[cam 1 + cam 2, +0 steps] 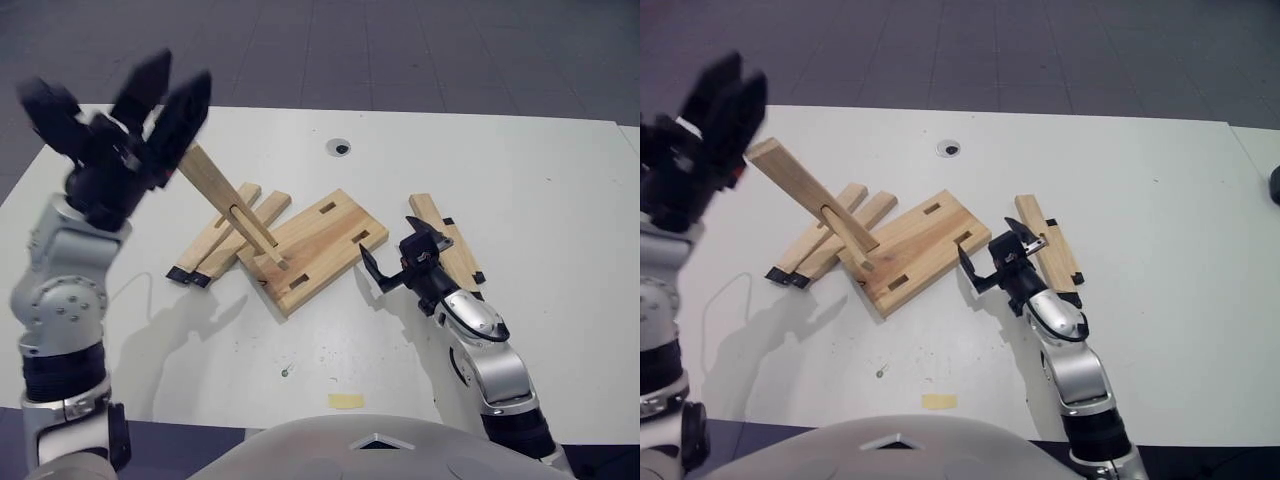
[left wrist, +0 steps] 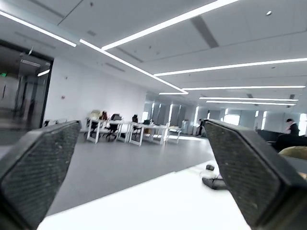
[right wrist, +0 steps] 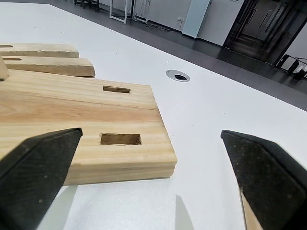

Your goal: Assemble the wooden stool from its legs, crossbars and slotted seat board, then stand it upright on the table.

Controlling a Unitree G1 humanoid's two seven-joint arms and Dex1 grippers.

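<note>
Closest to you, a small pale-yellow scrap (image 1: 346, 401) lies on the white table (image 1: 540, 200), on the near side of the light wooden rectangular seat board (image 1: 320, 245) with its four cut slots. The board lies flat on the table.

Your right claw (image 1: 398, 250) sits low over the table just right of the board, between it and a pair of light wooden bars with black tips (image 1: 447, 235) that lie side by side farther right. Its fingers are spread wide with nothing between them, and the right wrist view looks straight at the board's nearest corner and two of its slots.

One long light wooden leg with a slit down its middle (image 1: 235, 205) stands tilted, its lower end meeting the board at the near-left slot and its upper end leaning up and away to the left. You cannot tell how deep it sits.

Your left claw (image 1: 178, 80) is raised high to the left of the board, just beside the leg's upper end. Its fingers are apart and grip nothing.

Two more light wooden legs with black end caps (image 1: 225, 240) lie flat together just left of the board, partly behind the tilted leg. A round grey grommet hole (image 1: 341, 148) sits in the table beyond the board.
</note>
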